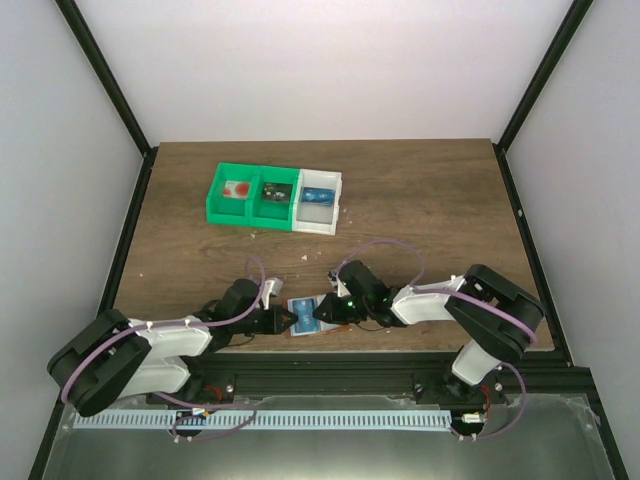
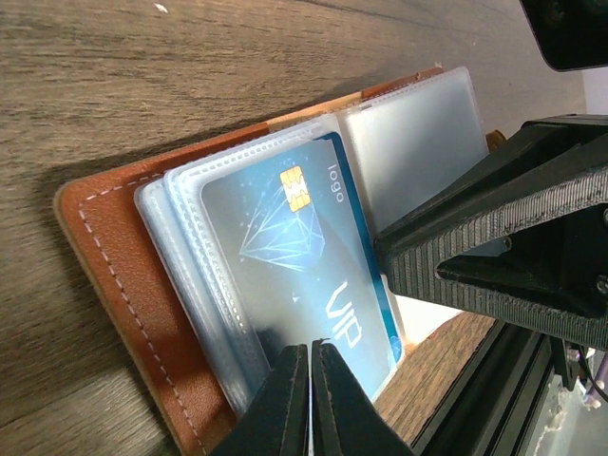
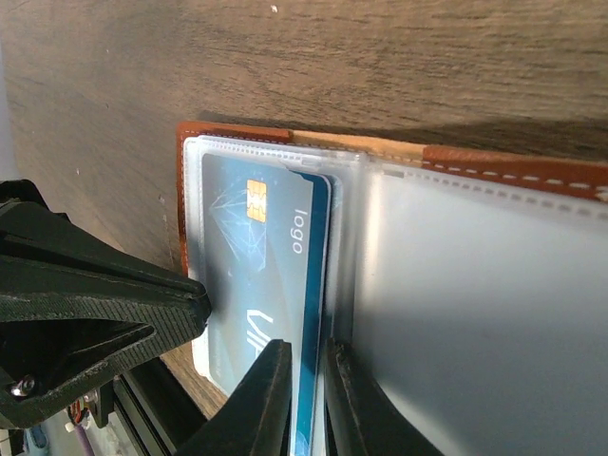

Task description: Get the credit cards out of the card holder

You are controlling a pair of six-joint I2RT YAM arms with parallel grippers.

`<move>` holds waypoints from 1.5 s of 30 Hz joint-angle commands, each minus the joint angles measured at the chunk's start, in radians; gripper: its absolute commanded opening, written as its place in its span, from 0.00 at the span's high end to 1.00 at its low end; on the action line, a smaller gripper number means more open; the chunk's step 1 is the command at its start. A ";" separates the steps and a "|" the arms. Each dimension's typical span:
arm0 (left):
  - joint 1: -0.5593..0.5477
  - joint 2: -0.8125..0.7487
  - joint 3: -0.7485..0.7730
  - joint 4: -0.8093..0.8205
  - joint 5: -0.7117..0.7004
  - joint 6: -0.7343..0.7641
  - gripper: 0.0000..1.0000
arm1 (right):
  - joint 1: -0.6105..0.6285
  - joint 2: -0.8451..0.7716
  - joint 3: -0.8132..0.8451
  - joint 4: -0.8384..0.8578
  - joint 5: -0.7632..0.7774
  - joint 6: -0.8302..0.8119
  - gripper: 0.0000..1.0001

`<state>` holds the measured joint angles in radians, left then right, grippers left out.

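Closest in, the left gripper (image 2: 310, 394) was pinched shut at the long left side of a glossy blue credit card (image 2: 294, 256), apparently to draw it from its frosted plastic sleeve (image 2: 185, 218). The right gripper (image 3: 309, 399), nearly closed, nipped the sleeve edge, seemingly steadying the stitched orange-brown card holder (image 2: 123, 275), which lay open at the desk's (image 2: 190, 76) near edge.

Card holder (image 2: 119, 275): orange-brown, white stitching, lying open flat, clear sleeves upward.
Credit card (image 2: 285, 256): blue, gold chip, "VIP" lettering, atop the sleeves.
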<state>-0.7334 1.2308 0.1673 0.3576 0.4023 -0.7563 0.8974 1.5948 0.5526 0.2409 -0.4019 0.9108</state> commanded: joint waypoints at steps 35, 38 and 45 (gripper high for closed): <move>0.005 0.009 -0.005 -0.001 -0.019 -0.009 0.94 | 0.009 0.013 -0.038 0.069 -0.016 0.021 0.88; 0.004 0.034 -0.008 0.013 -0.007 -0.006 0.99 | 0.009 0.017 -0.046 0.083 -0.020 0.029 0.88; 0.005 0.053 -0.008 0.023 -0.002 -0.004 1.00 | 0.009 0.022 -0.057 0.112 -0.028 0.035 0.91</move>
<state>-0.7319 1.2652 0.1715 0.3798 0.3973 -0.7780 0.8974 1.6051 0.5064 0.3283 -0.4080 0.9394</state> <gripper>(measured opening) 0.015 0.102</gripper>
